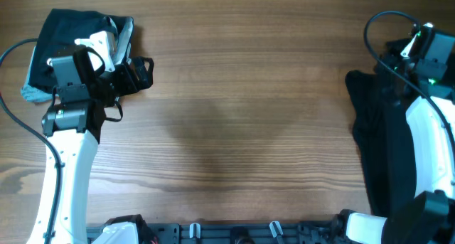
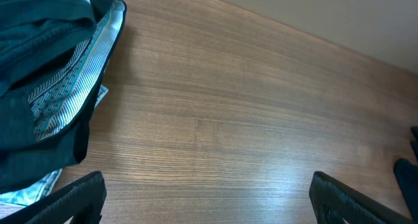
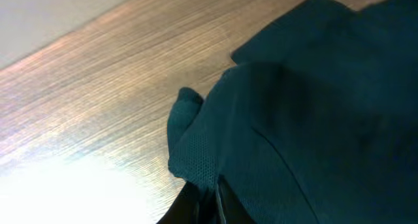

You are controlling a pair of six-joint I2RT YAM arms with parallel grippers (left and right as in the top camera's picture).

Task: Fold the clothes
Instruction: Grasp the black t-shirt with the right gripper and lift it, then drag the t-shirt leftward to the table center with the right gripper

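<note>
Wood tabletop (image 1: pixel 242 116). Pile (image 1: pixel 57 30) at far-left corner, looks folded, likely done. Black shirt (image 1: pixel 370 130) bunched at right edge, unfolded. Right pincer (image 3: pixel 204 204) pinching shirt edge. Left pincer (image 2: pixel 209 201) spread, empty, beside pile. Spreading, folding yet to do.

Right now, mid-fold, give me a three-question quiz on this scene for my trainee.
1. Short answer: on which arm's side lies the pile with the grey-blue piece?
2. True or false: the left pincer is open and empty.
3. The right pincer is shut on: A) the grey-blue piece, B) the black garment, C) nothing.
Key: 1 left; 2 true; 3 B.
</note>
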